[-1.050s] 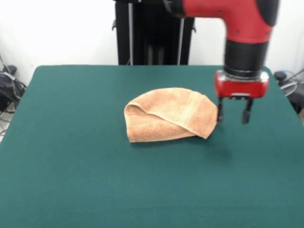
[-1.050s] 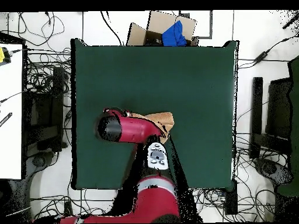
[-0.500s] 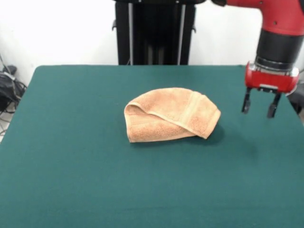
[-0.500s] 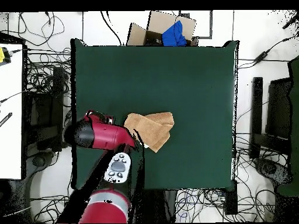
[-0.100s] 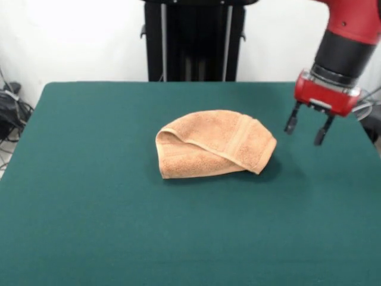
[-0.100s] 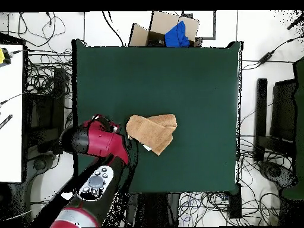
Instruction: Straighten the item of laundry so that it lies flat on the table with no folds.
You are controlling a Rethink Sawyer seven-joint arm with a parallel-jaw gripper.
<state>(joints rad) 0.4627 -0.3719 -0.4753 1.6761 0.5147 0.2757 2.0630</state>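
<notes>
The item of laundry is a light orange-tan towel lying folded over itself near the middle of the green table, with a woven band running across its right part. Seen from above, the towel sits a little left of the table's centre. My gripper hangs open and empty above the table, to the right of the towel and apart from it. In the overhead view the red arm covers the gripper.
A cardboard box holding something blue stands off the table's far edge in the overhead view. Cables and equipment lie on the floor around the table. The robot's black pedestal stands behind the table.
The gripper went from right beside the towel's right corner out to the right and upward, then came back a little toward the towel and tilted. The towel has not moved.
</notes>
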